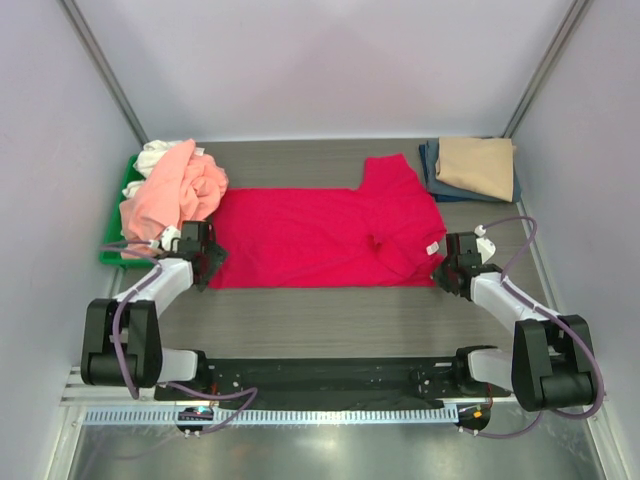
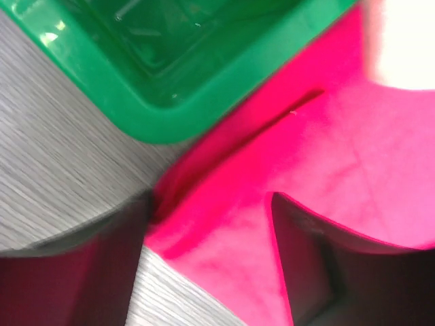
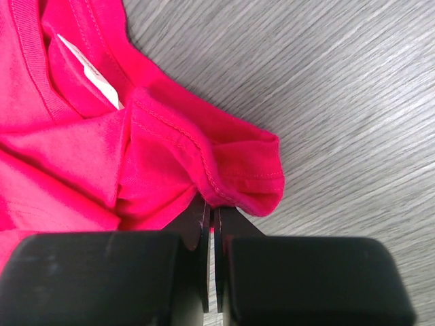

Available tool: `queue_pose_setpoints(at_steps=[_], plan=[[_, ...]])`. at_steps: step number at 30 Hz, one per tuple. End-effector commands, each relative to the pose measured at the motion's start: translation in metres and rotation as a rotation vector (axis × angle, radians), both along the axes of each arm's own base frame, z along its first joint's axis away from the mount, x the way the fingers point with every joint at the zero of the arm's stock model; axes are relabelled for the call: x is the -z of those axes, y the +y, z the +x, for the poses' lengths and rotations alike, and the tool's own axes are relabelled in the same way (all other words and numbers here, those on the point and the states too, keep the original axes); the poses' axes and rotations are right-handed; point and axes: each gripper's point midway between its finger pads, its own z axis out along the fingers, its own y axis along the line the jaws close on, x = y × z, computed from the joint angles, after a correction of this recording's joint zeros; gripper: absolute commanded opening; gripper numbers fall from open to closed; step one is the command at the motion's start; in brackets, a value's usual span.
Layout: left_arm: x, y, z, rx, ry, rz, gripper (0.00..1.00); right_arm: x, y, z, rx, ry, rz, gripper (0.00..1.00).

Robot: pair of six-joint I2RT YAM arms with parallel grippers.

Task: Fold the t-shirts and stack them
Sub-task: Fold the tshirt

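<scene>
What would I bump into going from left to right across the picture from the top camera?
A heap of salmon-pink and white t-shirts in the green tray → crimson-red t-shirt spread flat → folded tan t-shirt lying on a navy t-shirt.

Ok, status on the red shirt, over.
Left gripper open, straddling red t-shirt corner. Right gripper shut on its edge near collar. Green tray close beside left.
</scene>
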Motion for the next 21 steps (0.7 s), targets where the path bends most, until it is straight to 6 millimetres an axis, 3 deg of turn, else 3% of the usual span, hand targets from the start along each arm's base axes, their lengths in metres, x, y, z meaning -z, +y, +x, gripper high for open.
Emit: queue_pose_setpoints(at_steps=[1,3,6,12,15,18,20,21], plan=[[0.005,-0.007,-0.023,0.016,0.061,-0.044,0.77,0.006,-0.001,-0.009,-0.019,0.021,-0.006,0.01],[-0.004,-0.007,-0.028,0.023,0.057,-0.042,0.82,0.005,-0.001,-0.009,-0.021,0.017,-0.003,0.01],[-0.014,-0.009,-0.041,0.036,0.053,-0.049,0.83,0.006,0.0,-0.009,-0.028,0.023,-0.001,0.01],[-0.003,-0.018,-0.06,0.024,0.072,-0.113,0.82,0.007,0.002,-0.008,-0.042,0.029,0.001,0.01],[0.004,-0.017,-0.057,0.018,0.076,-0.106,0.81,0.006,0.001,-0.005,-0.043,0.023,0.0,0.01],[0.011,-0.017,-0.049,0.016,0.077,-0.105,0.75,0.006,0.001,-0.005,-0.049,0.025,0.0,0.01],[0.016,-0.017,-0.039,0.018,0.068,-0.105,0.68,0.005,0.002,-0.003,-0.063,0.015,0.0,0.01],[0.016,-0.017,-0.033,0.019,0.055,-0.103,0.59,0.005,0.002,-0.004,-0.067,0.016,0.001,0.01]])
